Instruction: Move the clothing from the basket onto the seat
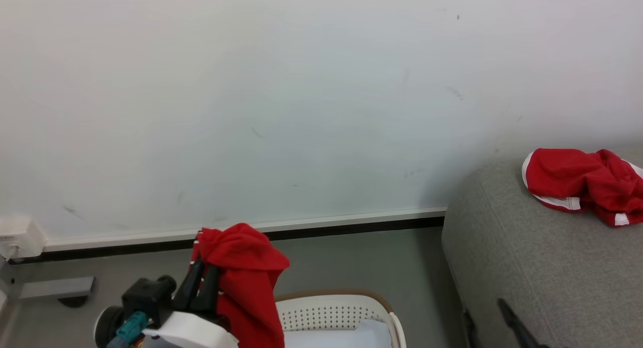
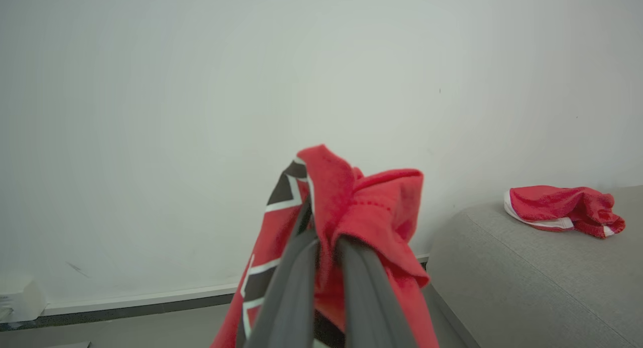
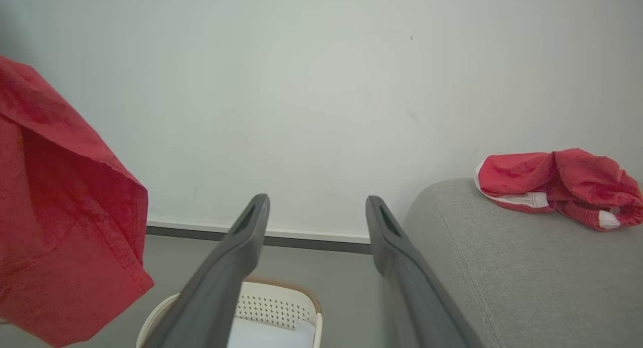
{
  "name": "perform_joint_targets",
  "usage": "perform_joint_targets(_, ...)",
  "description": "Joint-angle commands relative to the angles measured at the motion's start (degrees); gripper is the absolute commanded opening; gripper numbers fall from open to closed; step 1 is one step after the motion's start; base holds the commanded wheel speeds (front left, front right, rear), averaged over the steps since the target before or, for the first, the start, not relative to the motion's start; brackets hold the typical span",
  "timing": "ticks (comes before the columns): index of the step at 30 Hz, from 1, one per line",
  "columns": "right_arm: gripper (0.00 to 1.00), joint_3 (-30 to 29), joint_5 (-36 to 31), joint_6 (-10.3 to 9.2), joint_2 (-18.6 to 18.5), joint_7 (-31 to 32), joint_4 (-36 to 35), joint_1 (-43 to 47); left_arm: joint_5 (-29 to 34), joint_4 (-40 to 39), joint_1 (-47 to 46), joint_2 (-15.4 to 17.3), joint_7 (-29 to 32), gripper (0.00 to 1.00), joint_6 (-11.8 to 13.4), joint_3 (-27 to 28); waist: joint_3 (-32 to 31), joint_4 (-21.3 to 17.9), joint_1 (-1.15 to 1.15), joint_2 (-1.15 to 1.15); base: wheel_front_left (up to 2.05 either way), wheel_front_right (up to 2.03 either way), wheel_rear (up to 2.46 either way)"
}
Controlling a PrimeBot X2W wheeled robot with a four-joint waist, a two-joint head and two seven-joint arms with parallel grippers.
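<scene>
Clamped shut in the left claw [image 2: 324, 240], a red jersey [image 2: 371, 202] hangs near the basket [image 1: 331, 308]; one red garment [image 1: 577, 180] already lies on the sofa [image 1: 502, 257]; right claw [image 3: 317, 202] gapes empty.

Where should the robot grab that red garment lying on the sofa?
Pinch the raised hump in the middle of the red garment, coming straight down from above with the right arm's open fingers. It lies crumpled on the sofa, its white-trimmed edges flat against the cushion, so the bunched ridge offers the likeliest hold.
</scene>
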Motion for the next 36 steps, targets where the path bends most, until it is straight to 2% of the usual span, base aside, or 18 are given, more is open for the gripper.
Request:
perform_joint_targets(1,1.0,1.18,0.85,-0.15,-0.49,-0.16,-0.37,-0.16,-0.25,-1.2,0.61,0.45,0.44,0.0,0.17,0.0,0.04,0.1,0.01,0.0,0.0,0.0,0.0)
perform_joint_targets(6,1.0,10.84,2.24,-0.15,-5.05,-0.16,-1.02,-3.18,-1.37,-6.66,1.43,0.81,3.57,0.0,-0.79,-1.1,0.31,0.39,0.01,0.0,0.0,0.0,0.0)
perform_joint_targets(12,1.0,23.06,7.08,-0.15,-12.16,0.11,-2.15,-12.21,-1.42,-10.71,-0.21,0.95,6.52,0.0,-2.19,-3.43,0.67,0.46,0.01,0.0,0.0,0.0,0.0)
perform_joint_targets(16,1.0,31.25,11.5,-0.15,-17.0,1.52,-3.0,-20.31,-2.1,-11.11,-1.84,0.71,7.48,0.0,-4.34,-5.5,1.1,0.45,0.01,0.0,0.0,0.0,0.0)
perform_joint_targets(21,1.0,40.25,16.7,-0.15,-20.7,2.91,-3.05,-29.01,-2.57,-11.4,-3.67,0.36,8.95,0.0,-7.79,-9.25,1.85,0.76,0.01,0.0,0.0,0.0,0.0)
perform_joint_targets(28,1.0,54.5,25.35,-0.15,-23.38,4.82,-1.34,-38.64,-3.48,-11.41,-6.26,0.07,10.71,0.0,-11.59,-15.55,2.4,1.42,0.01,0.0,0.0,0.0,0.0)
perform_joint_targets(34,1.0,61.97,32.58,-0.15,-21.95,4.06,1.33,-43.29,-5.7,-10.22,-7.81,0.28,11.03,0.0,-12.62,-20.04,2.46,1.6,0.01,0.0,0.0,0.0,0.0)
perform_joint_targets(35,0.98,62.41,33.84,-0.15,-21.6,3.66,1.51,-43.58,-6.07,-9.93,-8.02,0.25,10.76,0.0,-12.69,-20.42,2.4,1.63,0.01,0.0,0.0,0.0,0.0)
perform_joint_targets(36,0.45,62.7,34.69,-0.15,-21.43,3.42,1.73,-44.08,-6.32,-9.6,-8.19,0.26,10.49,0.0,-12.76,-20.74,2.4,1.63,0.01,0.0,0.0,0.0,0.0)
